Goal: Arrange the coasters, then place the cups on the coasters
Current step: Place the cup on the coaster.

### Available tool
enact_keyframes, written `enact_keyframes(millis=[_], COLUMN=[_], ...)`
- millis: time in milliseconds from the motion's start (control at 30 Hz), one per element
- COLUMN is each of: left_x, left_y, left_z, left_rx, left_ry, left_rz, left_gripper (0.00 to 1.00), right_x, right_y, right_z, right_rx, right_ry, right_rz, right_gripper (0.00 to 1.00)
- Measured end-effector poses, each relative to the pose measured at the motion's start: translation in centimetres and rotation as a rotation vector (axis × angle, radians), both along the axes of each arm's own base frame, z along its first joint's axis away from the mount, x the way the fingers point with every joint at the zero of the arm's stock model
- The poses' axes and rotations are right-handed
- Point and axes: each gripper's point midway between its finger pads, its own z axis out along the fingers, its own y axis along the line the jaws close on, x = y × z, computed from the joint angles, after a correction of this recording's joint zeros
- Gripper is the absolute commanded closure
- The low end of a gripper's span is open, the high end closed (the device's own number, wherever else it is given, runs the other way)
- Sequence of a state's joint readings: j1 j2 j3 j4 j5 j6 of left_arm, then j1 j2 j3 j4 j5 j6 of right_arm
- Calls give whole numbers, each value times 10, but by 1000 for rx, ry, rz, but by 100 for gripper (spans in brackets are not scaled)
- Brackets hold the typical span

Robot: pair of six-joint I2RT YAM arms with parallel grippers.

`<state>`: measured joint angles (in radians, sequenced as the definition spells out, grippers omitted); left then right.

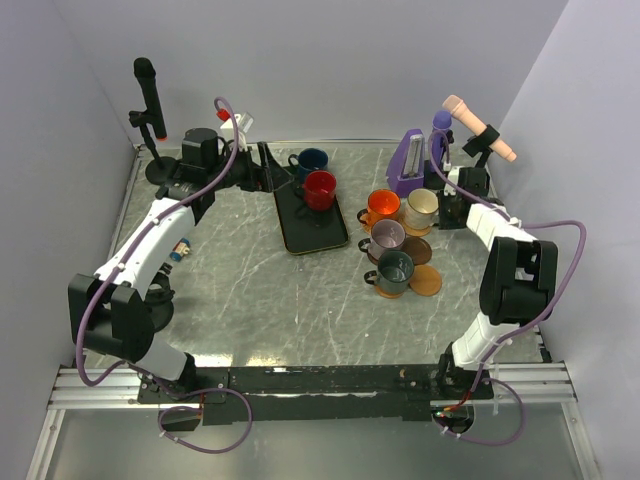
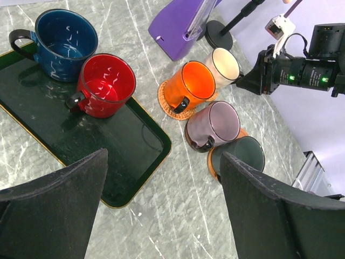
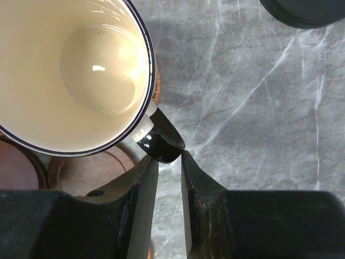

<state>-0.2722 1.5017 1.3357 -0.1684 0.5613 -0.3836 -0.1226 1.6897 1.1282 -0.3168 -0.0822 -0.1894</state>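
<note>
Marble (image 3: 259,108) — cup handle (image 3: 161,141) at right tool (image 3: 170,161)

High overhead view — left wrist oblique, farther off; right wrist straight down, close — cream cup (image 1: 421,204) (image 2: 226,65) (image 3: 81,70) in all.

The grey marbled table (image 1: 250,290) bears a black tray (image 1: 316,237), clustered coasters (image 1: 427,281), and a purple stand (image 1: 408,165), perhaps a holder.

Pale lavender walls (image 1: 300,60) on three sides; grey marbled tabletop (image 1: 250,290); even light.
</note>
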Motion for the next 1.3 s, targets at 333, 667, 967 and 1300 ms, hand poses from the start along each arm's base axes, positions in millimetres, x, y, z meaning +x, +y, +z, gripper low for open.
enact_keyframes(millis=[333, 667, 967, 1300], left_x=[0, 8, 72, 154], left_y=[0, 6, -5, -18], left_z=[0, -2, -21, -86], left_rx=[0, 14, 39, 84], left_ry=[0, 3, 33, 207], left_rz=[1, 56, 111, 246], left_gripper=[11, 11, 16, 25], right_x=[6, -15, -30, -35], right_y=[1, 9, 17, 28], right_z=[3, 25, 92, 126], right_rx=[-3, 17, 43, 114], right_ry=[-18, -87, -271, -357], right_rz=[22, 36, 16, 4], right_gripper=[54, 50, 51, 51])
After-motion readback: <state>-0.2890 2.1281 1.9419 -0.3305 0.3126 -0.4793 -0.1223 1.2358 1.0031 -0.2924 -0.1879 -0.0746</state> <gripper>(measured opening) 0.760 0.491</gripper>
